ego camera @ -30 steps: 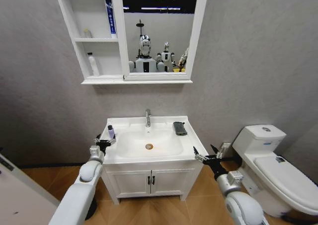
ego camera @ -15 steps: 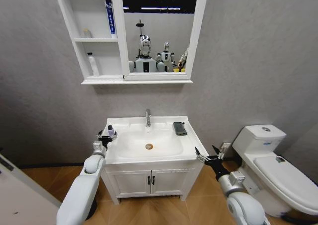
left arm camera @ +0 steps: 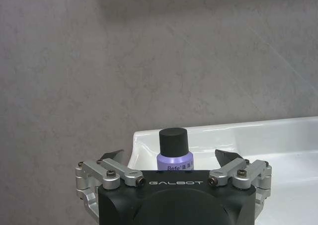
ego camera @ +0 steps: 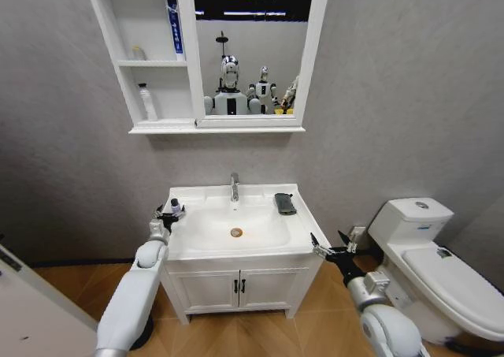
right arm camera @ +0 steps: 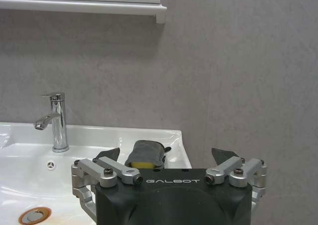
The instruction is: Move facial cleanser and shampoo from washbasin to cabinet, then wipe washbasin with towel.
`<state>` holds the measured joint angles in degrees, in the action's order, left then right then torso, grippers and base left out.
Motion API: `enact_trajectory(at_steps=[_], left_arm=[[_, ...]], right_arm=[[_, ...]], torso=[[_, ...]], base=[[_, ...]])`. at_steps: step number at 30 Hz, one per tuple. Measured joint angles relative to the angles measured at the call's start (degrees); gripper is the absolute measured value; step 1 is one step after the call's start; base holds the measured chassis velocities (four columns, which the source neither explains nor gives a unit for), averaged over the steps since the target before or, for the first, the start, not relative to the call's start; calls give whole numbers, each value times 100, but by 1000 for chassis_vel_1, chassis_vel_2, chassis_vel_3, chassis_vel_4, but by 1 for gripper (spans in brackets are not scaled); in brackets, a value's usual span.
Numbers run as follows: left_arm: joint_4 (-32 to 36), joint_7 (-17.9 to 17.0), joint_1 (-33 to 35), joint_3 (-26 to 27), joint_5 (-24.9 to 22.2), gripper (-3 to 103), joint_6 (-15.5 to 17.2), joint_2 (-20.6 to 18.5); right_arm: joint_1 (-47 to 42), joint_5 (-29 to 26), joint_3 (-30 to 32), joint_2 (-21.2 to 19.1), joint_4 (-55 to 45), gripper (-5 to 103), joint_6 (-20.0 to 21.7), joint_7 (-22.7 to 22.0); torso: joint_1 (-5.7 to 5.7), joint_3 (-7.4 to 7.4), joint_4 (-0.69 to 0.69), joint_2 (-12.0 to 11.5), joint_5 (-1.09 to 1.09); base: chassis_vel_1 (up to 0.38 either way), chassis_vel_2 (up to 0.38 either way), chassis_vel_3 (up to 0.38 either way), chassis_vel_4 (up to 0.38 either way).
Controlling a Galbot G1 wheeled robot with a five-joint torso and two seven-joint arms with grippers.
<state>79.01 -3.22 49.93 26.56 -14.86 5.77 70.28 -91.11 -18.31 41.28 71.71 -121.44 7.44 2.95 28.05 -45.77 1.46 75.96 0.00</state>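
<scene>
The purple shampoo [ego camera: 174,206] with its dark cap stands on the left rim of the white washbasin [ego camera: 236,247]. My left gripper [ego camera: 168,213] is open, one finger on each side of the bottle. In the left wrist view the shampoo [left arm camera: 174,151] sits between the spread fingers [left arm camera: 112,156] without touching them. The white facial cleanser [ego camera: 146,102] stands on the lower shelf of the cabinet [ego camera: 187,57]. The dark towel [ego camera: 285,203] lies on the basin's right rear rim. My right gripper [ego camera: 331,251] hangs open off the basin's right front corner, facing the towel [right arm camera: 145,154].
A chrome tap [ego camera: 234,187] rises behind the bowl, with a brass drain [ego camera: 236,232] at its bottom. A blue-and-white tube [ego camera: 175,27] occupies the top shelf. A toilet [ego camera: 429,266] stands to the right. The floor cupboard doors [ego camera: 239,288] are below the basin.
My left gripper has moved forward along the basin's left edge until its fingers flank the shampoo. The right gripper has barely shifted.
</scene>
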Motion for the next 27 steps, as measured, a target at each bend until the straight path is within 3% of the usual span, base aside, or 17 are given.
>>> enact_trajectory(at_steps=[27], left_arm=[[-386,43,-144,-30,99,100,-128,156]], right_arm=[[51,29,-6,-16,113,100,-67,-18]], torso=[[0,0,0,0,0]], base=[[0,0,0,0]])
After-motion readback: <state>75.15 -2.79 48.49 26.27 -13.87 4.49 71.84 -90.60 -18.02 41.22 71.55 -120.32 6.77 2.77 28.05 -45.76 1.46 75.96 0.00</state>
